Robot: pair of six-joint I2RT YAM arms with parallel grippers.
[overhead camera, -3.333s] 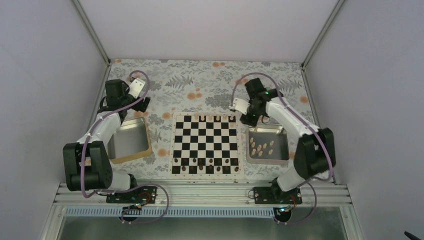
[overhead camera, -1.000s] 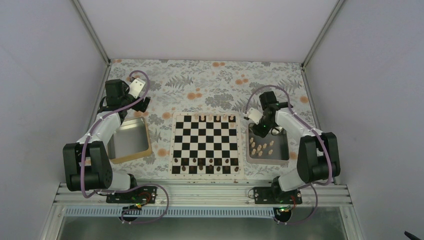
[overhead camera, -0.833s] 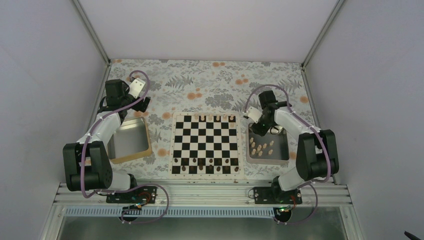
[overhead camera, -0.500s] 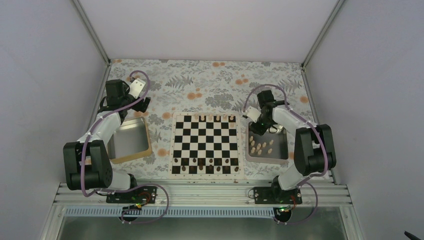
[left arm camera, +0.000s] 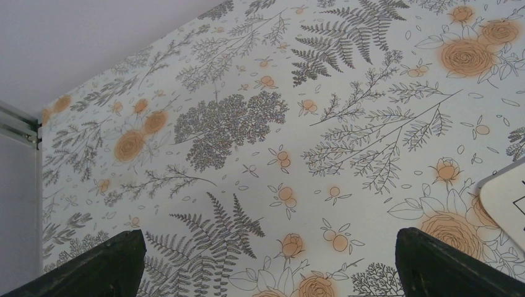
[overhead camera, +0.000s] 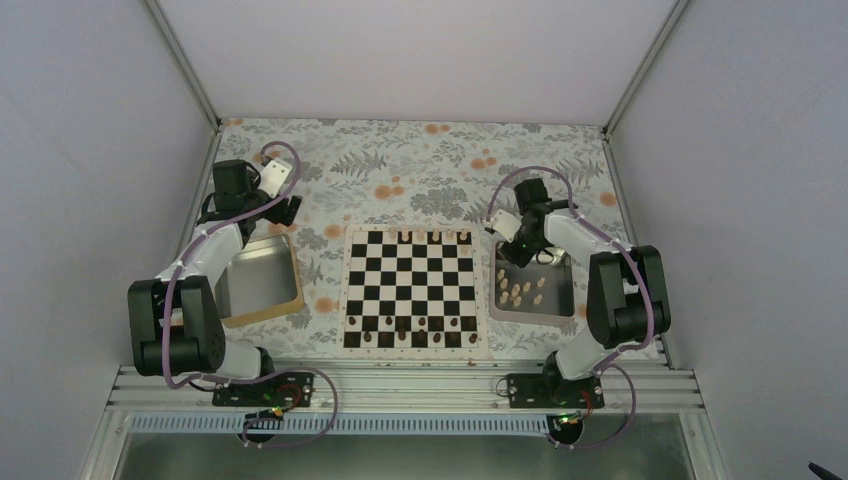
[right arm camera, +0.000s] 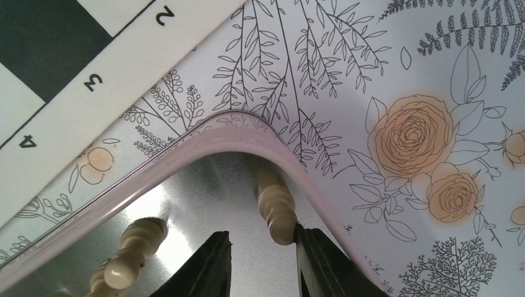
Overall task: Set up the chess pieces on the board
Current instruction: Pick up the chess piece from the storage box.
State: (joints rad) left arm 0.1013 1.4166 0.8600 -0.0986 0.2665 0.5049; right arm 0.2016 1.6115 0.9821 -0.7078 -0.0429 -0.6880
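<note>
The right gripper [right arm camera: 261, 240] hangs low inside the steel tray [right arm camera: 186, 158] just right of the board [overhead camera: 410, 288], at the tray corner nearest the board's far right corner. Its jaws are narrowed to a slot around one upright pale chess piece [right arm camera: 276, 207]. One finger is close against the piece's side and a gap shows on the other side, so no grip is made yet. For a clean pick, centre the slot on the piece's thicker part, close squarely, then lift straight up, clear of the tray rim and the neighbouring piece [right arm camera: 133, 246]. The left gripper [left arm camera: 272, 263] hovers left of the board over the patterned table cover [left arm camera: 247, 124], jaws fully spread and empty. The wrist view cuts off the finger bases. Which chessman this is cannot be told, and from above the arm hides the contact.
</note>
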